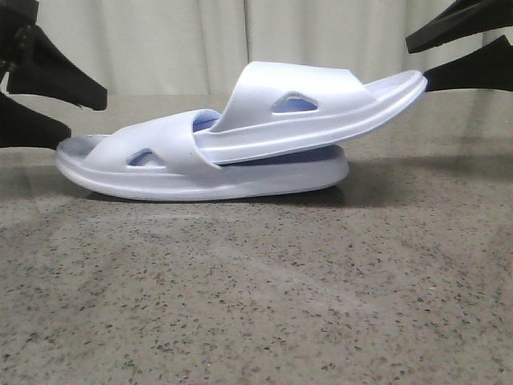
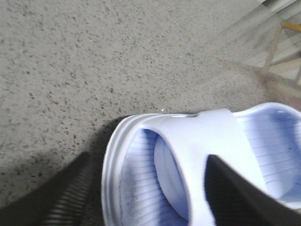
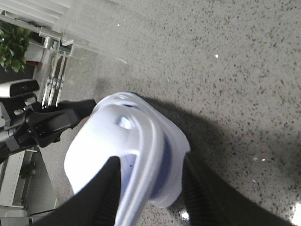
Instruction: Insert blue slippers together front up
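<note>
Two pale blue-white slippers lie on the speckled table. The lower slipper (image 1: 264, 178) lies flat with its strap to the left. The upper slipper (image 1: 321, 120) has its heel pushed under that strap and its toe end raised to the right. My left gripper (image 1: 86, 116) is open beside the lower slipper's toe end. In the left wrist view the gripper (image 2: 149, 160) straddles the strap (image 2: 207, 136), with the upper slipper's heel (image 2: 169, 174) showing under it. My right gripper (image 1: 417, 62) is open at the raised toe end. In the right wrist view the gripper (image 3: 151, 159) spans the raised toe end.
The grey speckled table (image 1: 256, 305) stretches in front of the slippers. A pale curtain (image 1: 200, 40) hangs behind. The right wrist view shows my left arm (image 3: 47, 125) beyond the slippers and a plant (image 3: 14, 44) off the table.
</note>
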You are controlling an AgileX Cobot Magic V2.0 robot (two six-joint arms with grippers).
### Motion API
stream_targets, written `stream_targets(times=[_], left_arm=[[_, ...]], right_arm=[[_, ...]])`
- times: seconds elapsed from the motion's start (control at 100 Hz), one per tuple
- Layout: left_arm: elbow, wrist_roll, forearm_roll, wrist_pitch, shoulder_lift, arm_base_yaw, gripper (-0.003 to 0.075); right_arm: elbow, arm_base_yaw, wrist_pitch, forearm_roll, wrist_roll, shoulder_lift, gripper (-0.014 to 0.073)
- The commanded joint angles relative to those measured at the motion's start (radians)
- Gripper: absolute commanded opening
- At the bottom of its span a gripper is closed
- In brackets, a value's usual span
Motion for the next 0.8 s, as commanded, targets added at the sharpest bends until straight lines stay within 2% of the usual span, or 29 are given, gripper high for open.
stream_targets(times=[0.0,0.13,0.18,0.24,0.29,0.3,0.31,0.4,0.42,0.58,0.79], left_arm=[[-0.037,0.025,-0.049,0.02,-0.028,0.003,0.0563],[-0.095,0.025,0.017,0.08,-0.037,0.048,0.0508],[-0.122,0.023,0.047,0.116,-0.051,0.075,0.0452],[-0.154,0.012,0.077,0.147,-0.07,0.109,0.0339],[-0.178,-0.01,0.111,0.165,-0.094,0.133,0.0217],[-0.178,-0.014,0.115,0.165,-0.097,0.135,0.0217],[-0.184,-0.018,0.124,0.168,-0.104,0.139,0.0172],[-0.204,-0.053,0.151,0.17,-0.158,0.156,0.0013],[-0.204,-0.053,0.153,0.164,-0.173,0.157,0.0017],[-0.204,-0.055,0.158,0.041,-0.3,0.146,0.0015],[-0.194,-0.056,0.24,-0.229,-0.491,0.059,0.0015]], right_arm=[[-0.03,-0.009,0.137,0.045,-0.006,-0.042,0.0255],[-0.03,-0.034,0.137,0.037,-0.006,-0.056,0.0254],[-0.03,-0.054,0.137,0.034,-0.006,-0.069,0.0253],[-0.03,-0.083,0.137,0.02,-0.006,-0.091,0.0223],[-0.03,-0.108,0.137,0.016,-0.006,-0.11,0.0148],[-0.03,-0.114,0.137,0.016,-0.006,-0.114,0.0136],[-0.03,-0.117,0.137,0.016,-0.006,-0.119,0.0125],[-0.03,-0.132,0.133,0.02,-0.006,-0.158,-0.0075],[-0.03,-0.132,0.124,0.02,-0.006,-0.166,-0.0109],[-0.025,-0.094,0.021,-0.007,-0.006,-0.257,-0.0088],[0.043,0.009,-0.264,-0.1,-0.006,-0.465,-0.0088]])
